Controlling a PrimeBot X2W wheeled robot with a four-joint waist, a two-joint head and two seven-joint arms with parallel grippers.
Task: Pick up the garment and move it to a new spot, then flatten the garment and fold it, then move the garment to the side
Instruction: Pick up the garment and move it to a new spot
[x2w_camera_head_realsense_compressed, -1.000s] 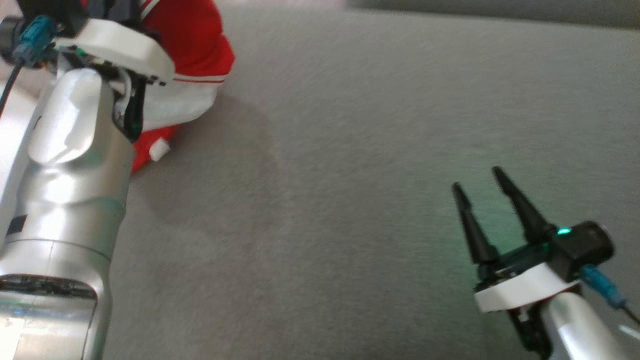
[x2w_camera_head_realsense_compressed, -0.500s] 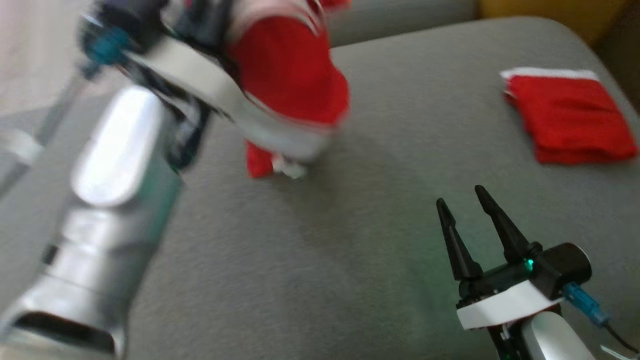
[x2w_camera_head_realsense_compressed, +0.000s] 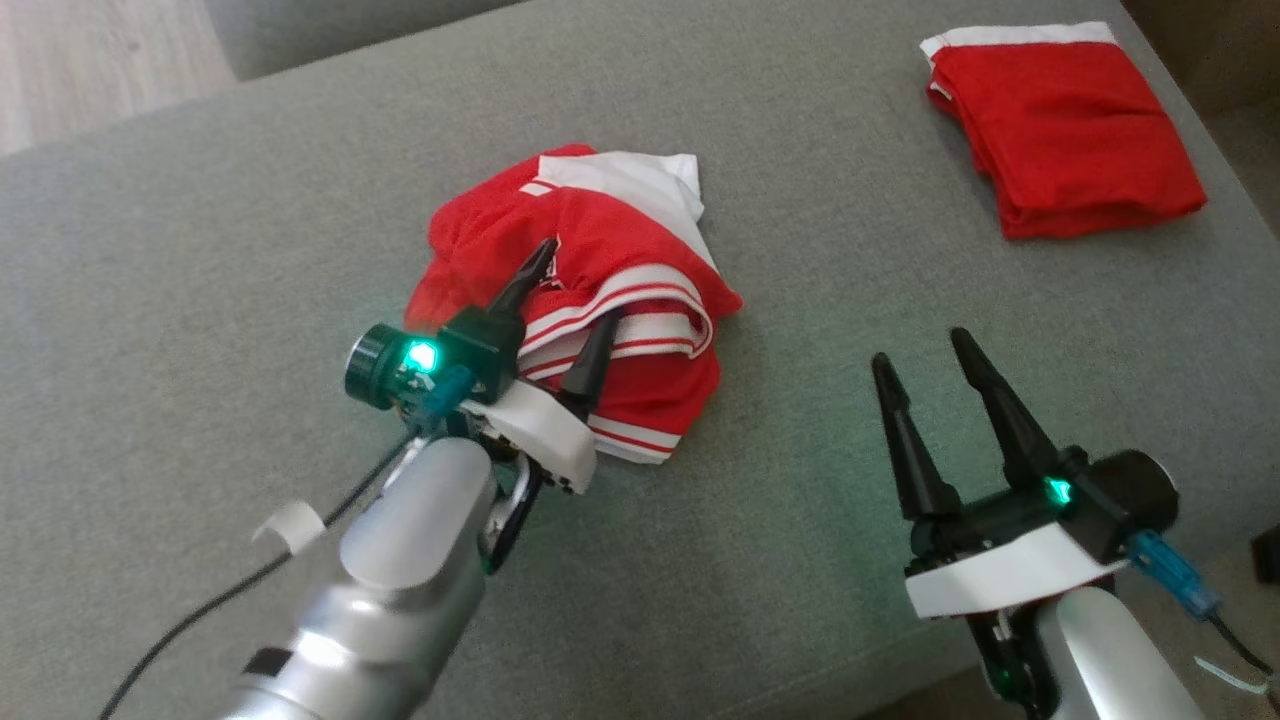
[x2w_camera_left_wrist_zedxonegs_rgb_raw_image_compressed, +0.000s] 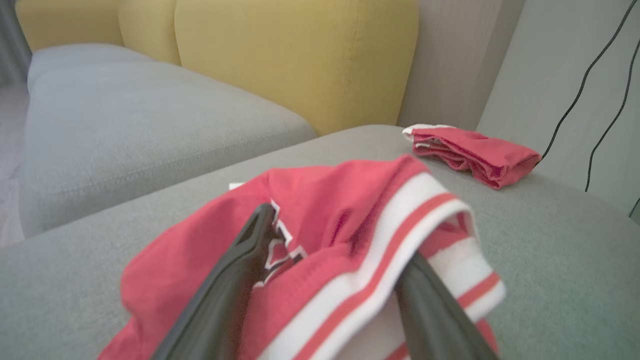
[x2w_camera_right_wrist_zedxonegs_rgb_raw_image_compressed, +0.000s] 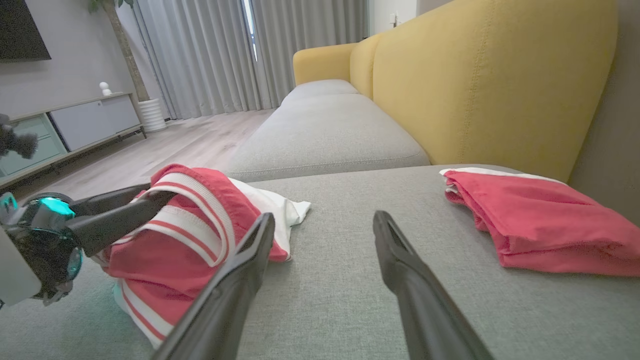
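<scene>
Waiting just right of the garment (x2w_camera_head_realsense_compressed: 600, 225) with the right pincer (x2w_camera_head_realsense_compressed: 920, 348) spread, empty, probably ready for flattening. Straddling its ribbed, white-striped waistband with the left pincer (x2w_camera_head_realsense_compressed: 578, 288), fingers apart, nothing clamped, limp red knit draped over one. Crumpled in a soft heap on coarse grey sofa cushion (x2w_camera_head_realsense_compressed: 800, 250). Beyond the garment, rightward: neatly folded red stack (x2w_camera_head_realsense_compressed: 1065, 130).

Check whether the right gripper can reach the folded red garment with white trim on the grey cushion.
Probably yes: the right gripper stands open over bare grey cushion, with nothing between it and the folded red garment ahead.
</scene>
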